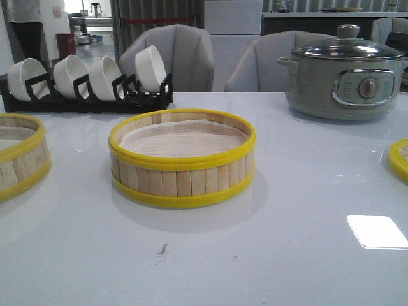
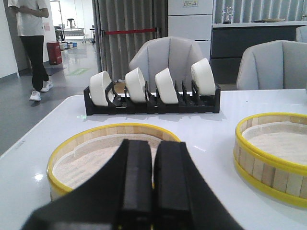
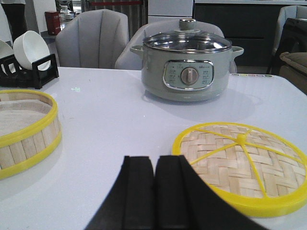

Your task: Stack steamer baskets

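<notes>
Left end effector (image 2: 153, 191) pressed together, basket (image 2: 96, 153) just beyond; right end effector (image 3: 154, 191) likewise, beside lid (image 3: 242, 165)

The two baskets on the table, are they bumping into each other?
Apart. The front view shows bare white table between the middle steamer basket and the left steamer basket. The left wrist view shows the same gap.

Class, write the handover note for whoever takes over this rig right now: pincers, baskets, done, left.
Left pincer: shut, empty, in front of the left basket.
Right pincer: shut, empty, beside the lid.
Middle basket: alone at table centre, lined, nothing on it.
Lid: flat on the table at the right.
Done: nothing stacked.
Left: stack the baskets, then likely add the lid.
</notes>
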{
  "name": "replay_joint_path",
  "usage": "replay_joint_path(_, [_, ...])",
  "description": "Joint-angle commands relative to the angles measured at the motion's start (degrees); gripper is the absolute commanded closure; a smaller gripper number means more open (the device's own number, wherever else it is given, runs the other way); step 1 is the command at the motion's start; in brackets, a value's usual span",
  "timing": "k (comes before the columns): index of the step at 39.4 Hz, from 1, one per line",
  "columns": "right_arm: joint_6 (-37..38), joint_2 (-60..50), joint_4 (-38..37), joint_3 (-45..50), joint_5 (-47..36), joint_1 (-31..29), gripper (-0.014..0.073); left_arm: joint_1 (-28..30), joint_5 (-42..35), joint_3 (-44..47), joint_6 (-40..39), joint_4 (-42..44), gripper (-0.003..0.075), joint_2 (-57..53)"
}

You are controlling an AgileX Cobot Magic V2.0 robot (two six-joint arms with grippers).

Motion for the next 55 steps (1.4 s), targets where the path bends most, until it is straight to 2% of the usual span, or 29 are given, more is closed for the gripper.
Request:
replay_joint_path(1, [-0.5,-1.1,0.2,-0.8,-4.8,0.0,0.0515,-0.1,-4.7,0.1,-0.2,-0.1,0.0635,-0.8])
replay_joint_path(24, [-0.5,-1.1,0.2,-0.8,-4.8,0.0,0.0515,-0.1,-4.3,0.0,-0.1,-0.1,0.0635,-0.8])
replay_joint_path(30, [-0.5,-1.1,0.2,-0.8,-4.8,0.0,0.0515,-1.2,-4.0,-3.8,-0.1,-1.5,0.0635,2.6])
replay_joint_path(36, [-0.5,-1.1,0.2,-0.8,-4.8,0.0,0.0515,-4.1,-1.8,-16.5,-0.1,-0.8,0.0635,14.6])
replay_joint_path(48, [-0.5,-1.1,0.2,-0.8,-4.8,0.0,0.0515,-6.1,25.4,-53.5,-0.1,2.1,0.0635,43.6])
replay_joint_path(55, [-0.5,-1.1,0.2,-0.8,-4.8,0.0,0.0515,-6.1,34.4,-64.1,0.0,2.2,0.0635,51.9])
